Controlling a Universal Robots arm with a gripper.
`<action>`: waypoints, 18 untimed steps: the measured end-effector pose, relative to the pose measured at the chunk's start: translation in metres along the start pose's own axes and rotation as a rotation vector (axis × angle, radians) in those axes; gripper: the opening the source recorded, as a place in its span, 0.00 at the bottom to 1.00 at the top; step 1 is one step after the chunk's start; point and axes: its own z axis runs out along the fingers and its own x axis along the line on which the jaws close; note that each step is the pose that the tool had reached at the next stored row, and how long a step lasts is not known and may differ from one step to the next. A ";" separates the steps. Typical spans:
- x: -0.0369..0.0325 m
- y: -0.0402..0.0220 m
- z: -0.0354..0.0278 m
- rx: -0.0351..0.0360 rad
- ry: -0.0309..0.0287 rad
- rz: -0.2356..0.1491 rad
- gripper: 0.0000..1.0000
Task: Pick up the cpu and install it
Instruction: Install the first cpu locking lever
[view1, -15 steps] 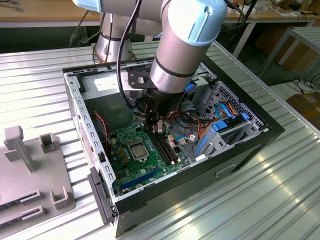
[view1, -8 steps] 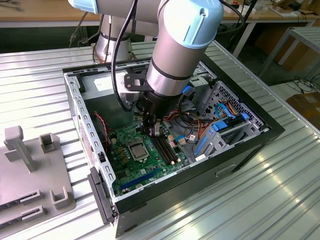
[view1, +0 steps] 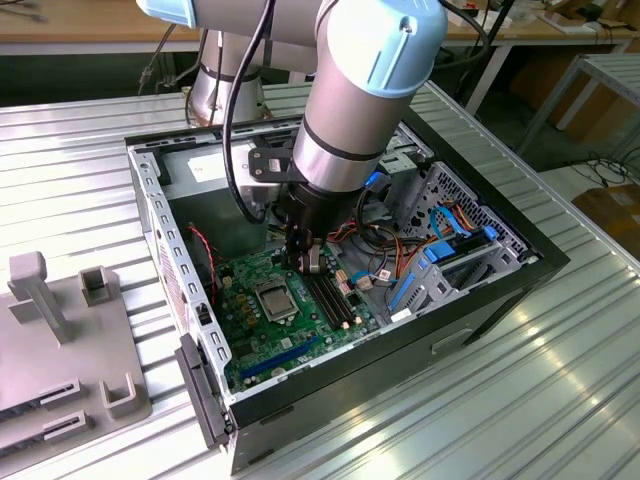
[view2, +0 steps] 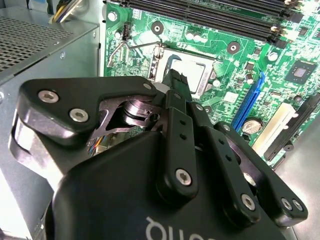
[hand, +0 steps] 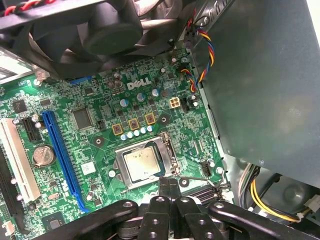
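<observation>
Black gripper (hand: 169, 186) fingers pressed together, empty, just beside the flat square silver-topped cpu (hand: 141, 163), which lies level in its metal-framed socket (hand: 120, 177) on the green motherboard (view1: 262, 325); the exterior view shows the open black computer case (view1: 480, 310).

Cpu (hand: 142, 164) top matt silvery metal; motherboard (hand: 100, 135) glossy green; gripper (view2: 176, 80) matt black metal.

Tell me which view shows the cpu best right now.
The first wrist view: the cpu lies unobstructed in its socket on the green board. In the second wrist view the gripper covers part of it; the exterior view shows it small.
</observation>
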 end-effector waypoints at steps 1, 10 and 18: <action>0.0000 0.0000 0.0000 0.0000 0.0000 0.000 0.11; -0.0113 -0.0118 0.0008 0.0000 -0.0002 0.000 0.11; -0.0141 -0.0137 0.0000 -0.0052 -0.0049 -0.037 0.11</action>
